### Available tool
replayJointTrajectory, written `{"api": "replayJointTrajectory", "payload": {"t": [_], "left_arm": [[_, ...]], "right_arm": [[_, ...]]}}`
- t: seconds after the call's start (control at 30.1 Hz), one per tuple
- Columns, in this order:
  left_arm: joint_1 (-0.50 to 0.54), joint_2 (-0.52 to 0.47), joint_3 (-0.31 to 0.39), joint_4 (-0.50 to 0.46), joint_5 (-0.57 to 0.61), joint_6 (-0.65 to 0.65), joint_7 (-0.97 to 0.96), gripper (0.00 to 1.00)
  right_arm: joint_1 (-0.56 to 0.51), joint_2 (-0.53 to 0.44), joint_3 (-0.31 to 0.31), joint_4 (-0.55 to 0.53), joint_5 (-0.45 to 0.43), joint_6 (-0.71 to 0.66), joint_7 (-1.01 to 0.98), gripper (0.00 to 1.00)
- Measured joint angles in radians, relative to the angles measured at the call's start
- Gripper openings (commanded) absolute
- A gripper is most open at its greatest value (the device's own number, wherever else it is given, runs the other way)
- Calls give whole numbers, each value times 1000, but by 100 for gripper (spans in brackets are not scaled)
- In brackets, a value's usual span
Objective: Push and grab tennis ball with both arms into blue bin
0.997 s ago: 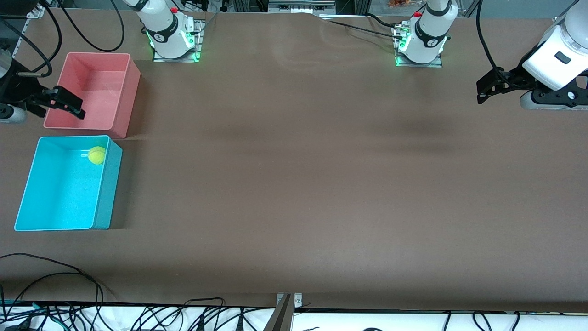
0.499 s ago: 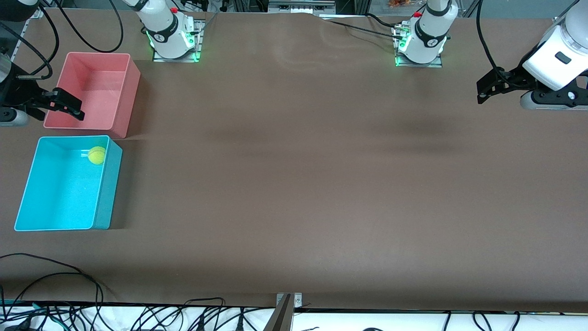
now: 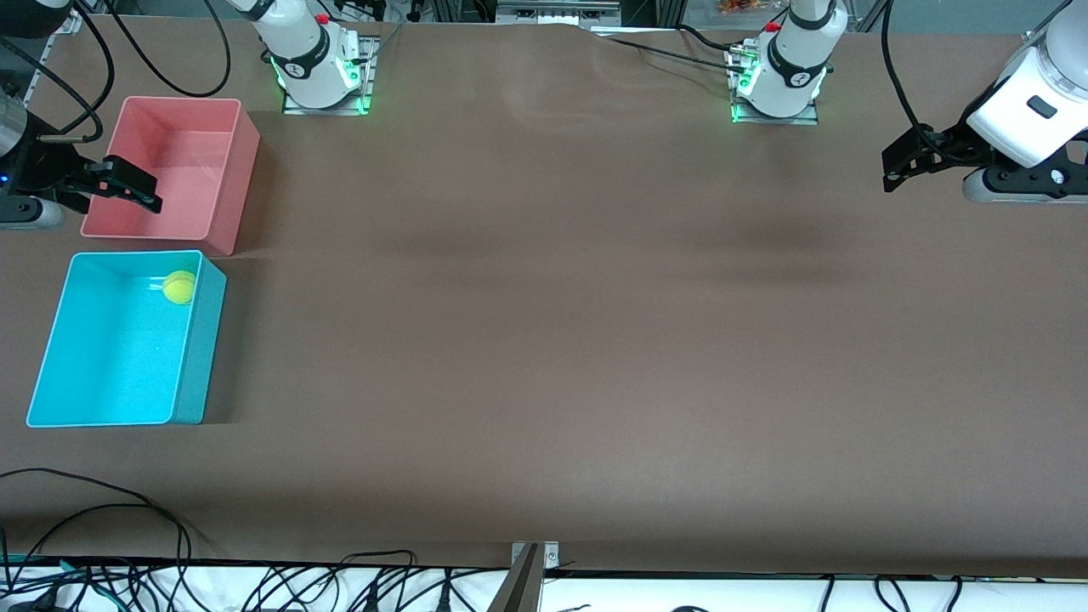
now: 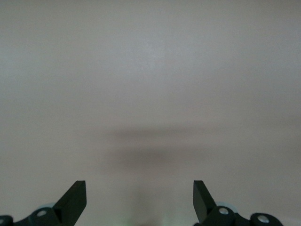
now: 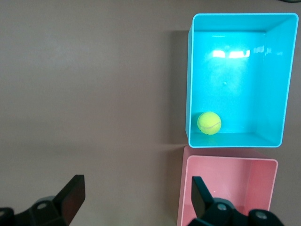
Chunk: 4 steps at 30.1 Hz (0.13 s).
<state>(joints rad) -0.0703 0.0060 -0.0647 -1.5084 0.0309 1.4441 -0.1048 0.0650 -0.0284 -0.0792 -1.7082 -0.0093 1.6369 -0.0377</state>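
The tennis ball (image 3: 178, 287) lies inside the blue bin (image 3: 110, 365), in the corner next to the pink-red bin. The right wrist view also shows the ball (image 5: 209, 123) in the blue bin (image 5: 244, 70). My right gripper (image 3: 143, 192) is open and empty. It hangs over the outer edge of the pink-red bin, with one finger over that bin in the right wrist view (image 5: 136, 197). My left gripper (image 3: 890, 170) is open and empty, waiting above the table at the left arm's end. The left wrist view shows its fingers (image 4: 139, 195) over bare table.
A pink-red bin (image 3: 187, 161) stands empty beside the blue bin, farther from the front camera, and also shows in the right wrist view (image 5: 230, 188). Both bins are at the right arm's end of the brown table (image 3: 552, 340). Cables (image 3: 127, 510) lie along the near edge.
My right gripper has shifted slightly over the pink-red bin's edge. The ball, the bins and my left arm have not moved.
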Motion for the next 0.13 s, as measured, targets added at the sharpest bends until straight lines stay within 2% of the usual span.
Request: {"api": "replayJointTrajectory", "payload": {"t": [0.13], "left_arm": [[0,0,0,0,0,0,0,100]], "right_arm": [[0,0,0,0,0,0,0,100]]}}
